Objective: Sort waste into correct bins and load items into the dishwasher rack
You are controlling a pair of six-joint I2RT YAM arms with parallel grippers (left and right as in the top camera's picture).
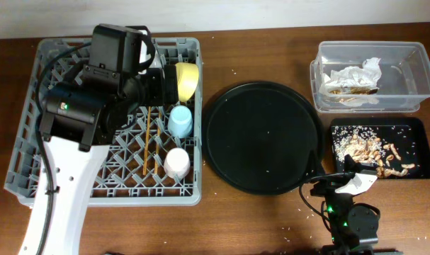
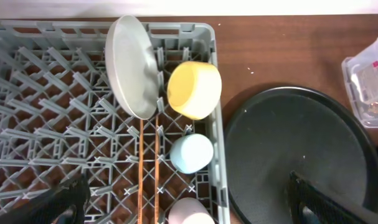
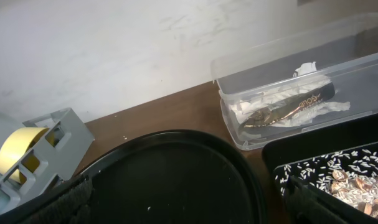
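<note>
The grey dishwasher rack (image 1: 30, 142) holds the grey-white plate (image 2: 131, 65) standing on edge, the yellow bowl (image 1: 188, 79), the light-blue cup (image 1: 180, 121), the pink cup (image 1: 178, 163) and the wooden chopsticks (image 1: 148, 142). The clear tub (image 1: 406, 53) holds crumpled white paper and a wrapper (image 1: 353, 76). The shallow black tray (image 1: 413, 131) holds brown food scraps (image 1: 377, 152) and rice. My left gripper (image 2: 189, 208) is open and empty above the rack. My right gripper (image 3: 189, 199) is open and empty over the round tray's front right.
The large round black tray (image 1: 263, 138) lies between the rack and the bins, with a few crumbs on it. Rice grains are scattered on the brown table. A white wall runs behind the table.
</note>
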